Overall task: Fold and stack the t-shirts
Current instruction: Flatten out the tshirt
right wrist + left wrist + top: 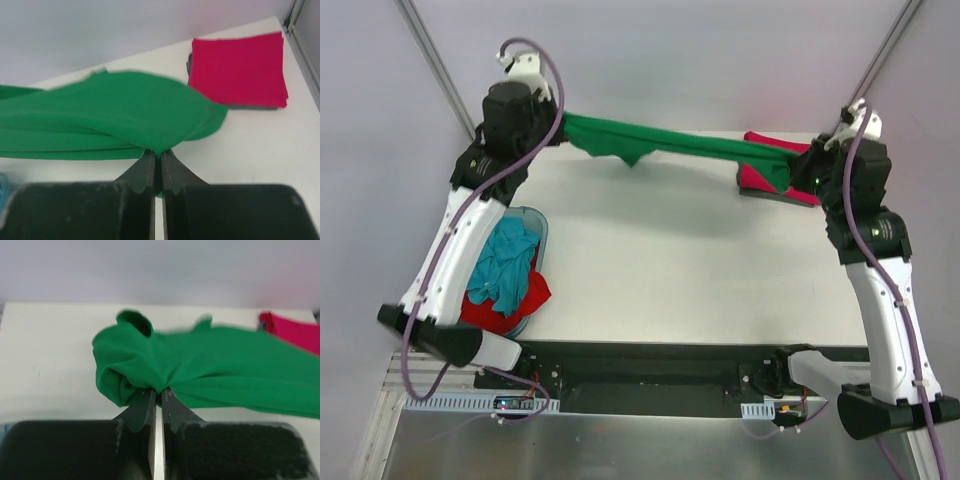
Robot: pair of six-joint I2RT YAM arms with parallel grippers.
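A bright green t-shirt [655, 140] hangs stretched in the air above the far side of the table, bunched into a band between both arms. My left gripper [558, 127] is shut on its left end; cloth bulges out past the closed tips [160, 390]. My right gripper [798, 166] is shut on the right end, pinching a fold [160, 153]. A folded crimson-pink t-shirt [237, 65] lies flat at the far right on a dark grey folded t-shirt [250, 106]. The teal t-shirt [505, 258] and the red t-shirt [528, 296] lie crumpled in the tub.
A translucent pale-blue tub [538, 222] stands at the table's left edge beside the left arm. The white table [670, 270] ends near the folded pile on the right. Metal frame posts [885, 45] rise at the far corners.
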